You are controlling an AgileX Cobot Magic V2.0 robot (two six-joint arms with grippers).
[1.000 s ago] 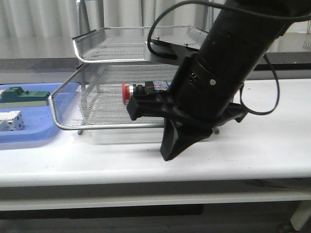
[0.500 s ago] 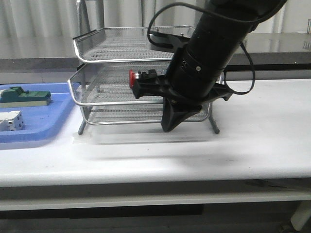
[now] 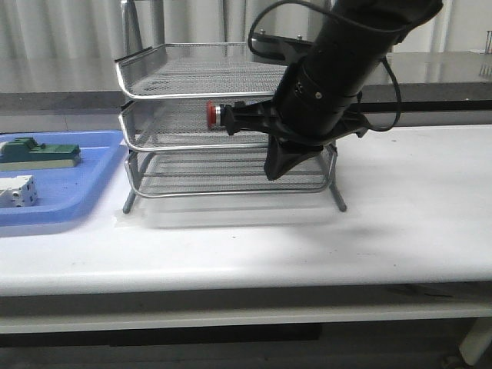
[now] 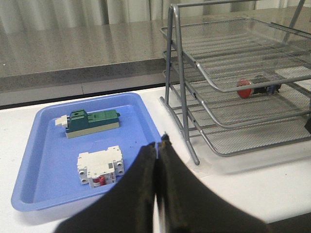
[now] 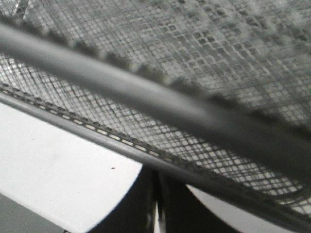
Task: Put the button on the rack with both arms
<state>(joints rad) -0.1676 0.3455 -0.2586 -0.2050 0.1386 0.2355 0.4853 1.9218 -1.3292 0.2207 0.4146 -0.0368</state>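
Button [image 3: 211,113] in rack [image 3: 154,73] middle tray, white table [image 3: 415,223]

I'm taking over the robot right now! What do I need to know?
Left gripper: shut, empty, over the table by the blue tray.
Right gripper: looks shut, holding nothing, at the front of the rack, by its middle tier.
Button: lying on its side in the middle tier, red head towards the blue tray.
Done: the button is on the rack.
Left: probably just backing the right arm away.
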